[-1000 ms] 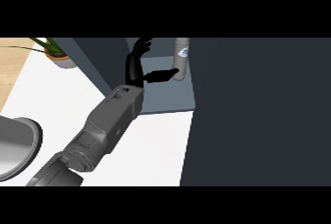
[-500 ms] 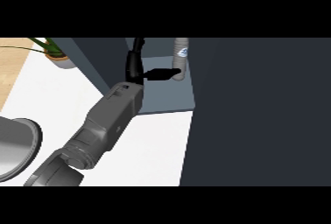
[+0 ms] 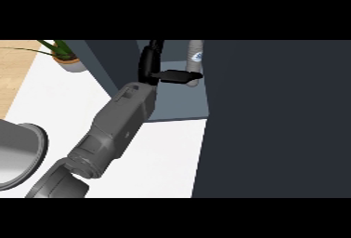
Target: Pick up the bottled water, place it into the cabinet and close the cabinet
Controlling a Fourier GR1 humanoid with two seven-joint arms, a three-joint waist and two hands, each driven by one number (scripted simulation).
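At seven o'clock a round grey metal canister stands on the white table (image 3: 61, 102). From the lower left one grey forearm (image 3: 113, 130) runs toward twelve o'clock into the open dark grey cabinet (image 3: 274, 116). Which arm it is cannot be told. Its black robot hand (image 3: 159, 69) reaches in, thumb touching the upright grey water bottle (image 3: 195, 58) on the cabinet floor; the grip cannot be judged. At eleven o'clock stands a potted green plant (image 3: 63, 56).

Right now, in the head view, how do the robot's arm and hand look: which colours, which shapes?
Only one arm shows. Its forearm is grey and boxy, with rounded edges and a small raised ridge near the wrist. It widens into a rounded grey joint at the lower end. The hand is black and slender. No cables or markings are visible.
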